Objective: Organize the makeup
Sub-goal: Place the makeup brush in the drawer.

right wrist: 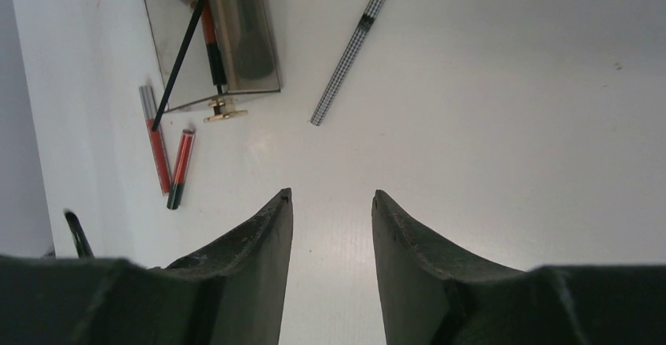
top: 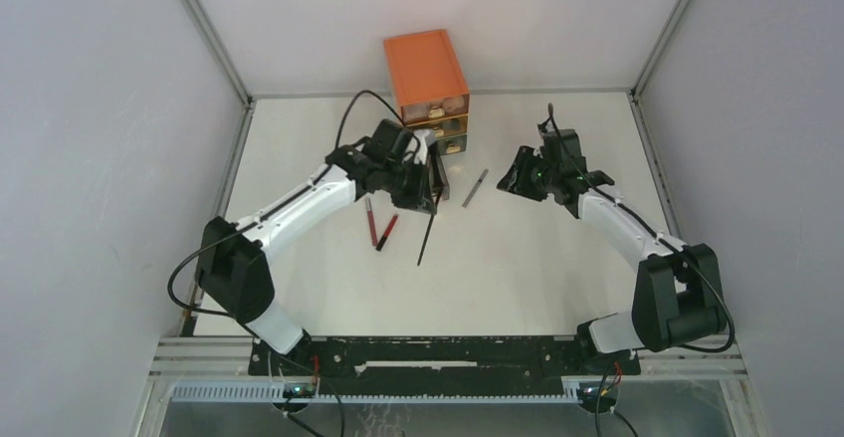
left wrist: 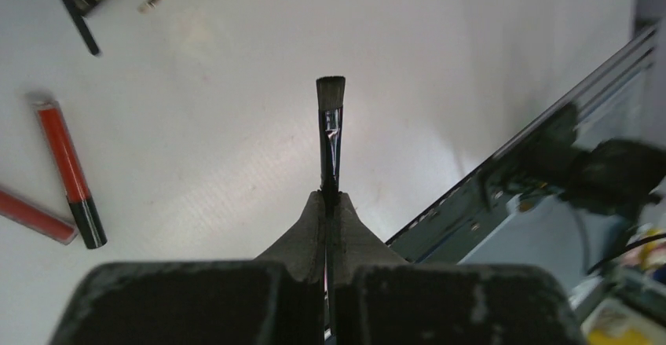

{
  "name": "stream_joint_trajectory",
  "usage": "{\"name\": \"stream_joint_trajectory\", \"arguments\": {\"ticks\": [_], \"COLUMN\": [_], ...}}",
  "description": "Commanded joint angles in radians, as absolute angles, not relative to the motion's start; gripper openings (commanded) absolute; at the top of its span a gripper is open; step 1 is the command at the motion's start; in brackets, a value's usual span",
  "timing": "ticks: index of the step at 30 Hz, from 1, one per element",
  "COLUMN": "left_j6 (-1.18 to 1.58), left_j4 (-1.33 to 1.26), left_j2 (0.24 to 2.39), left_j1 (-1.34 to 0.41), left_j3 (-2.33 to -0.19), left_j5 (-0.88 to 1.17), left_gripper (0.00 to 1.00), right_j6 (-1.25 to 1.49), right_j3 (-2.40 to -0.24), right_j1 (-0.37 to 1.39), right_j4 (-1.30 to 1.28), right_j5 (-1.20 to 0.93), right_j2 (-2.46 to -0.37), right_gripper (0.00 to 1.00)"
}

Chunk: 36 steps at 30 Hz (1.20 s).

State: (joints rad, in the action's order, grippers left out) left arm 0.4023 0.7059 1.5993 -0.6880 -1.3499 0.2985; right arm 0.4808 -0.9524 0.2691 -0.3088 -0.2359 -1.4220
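Observation:
My left gripper (top: 434,190) (left wrist: 331,196) is shut on a thin black brush (left wrist: 330,129), bristles pointing away from the fingers, held above the table in front of the chest; the brush slants toward the near side (top: 425,236). Two red lip gloss tubes (top: 378,224) (left wrist: 69,174) (right wrist: 166,152) lie on the table left of it. A checkered pencil (top: 475,186) (right wrist: 355,42) lies between the arms. My right gripper (top: 510,180) (right wrist: 330,197) is open and empty above bare table, right of the checkered pencil.
The orange chest of drawers stands at the back centre. One clear drawer (right wrist: 263,62) with a gold knob (right wrist: 222,109) is pulled out and holds a red pencil and a dark brush. White walls close in the table on both sides.

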Motion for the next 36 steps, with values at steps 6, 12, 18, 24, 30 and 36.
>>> {"name": "stream_joint_trajectory", "arguments": {"ticks": [6,12,18,24,30,36], "left_j6": [0.79,0.921,0.976,0.987,0.983,0.995], "left_j4": [0.448,0.331,0.27,0.253,0.239,0.24], "left_j2": [1.703,1.776,1.831,1.891,1.903,1.938], "left_j1": [-0.523,-0.463,-0.427,-0.4,-0.385,-0.366], "left_j3": [-1.429,-1.42,-1.412,-1.417,-1.418,-1.428], "left_j5": [0.498,0.53,0.51,0.521,0.49,0.488], "left_gripper": [0.0,0.0,0.0,0.0,0.0,0.01], "right_j6": [0.475,0.47,0.464,0.468,0.466,0.471], "right_j3": [-0.925,-0.913,-0.911,-0.89,-0.872,-0.871], "right_j1": [0.223,0.216,0.212,0.208,0.201,0.201], "right_j4": [-0.296,-0.296,-0.304,-0.299,-0.303,-0.301], "right_j5": [-0.223,-0.224,-0.219,-0.219,-0.218,-0.229], "right_j2": [-1.33,-1.315,-1.302,-1.278,-1.257,-1.255], "right_gripper": [0.49,0.49,0.48,0.48,0.48,0.48]}}
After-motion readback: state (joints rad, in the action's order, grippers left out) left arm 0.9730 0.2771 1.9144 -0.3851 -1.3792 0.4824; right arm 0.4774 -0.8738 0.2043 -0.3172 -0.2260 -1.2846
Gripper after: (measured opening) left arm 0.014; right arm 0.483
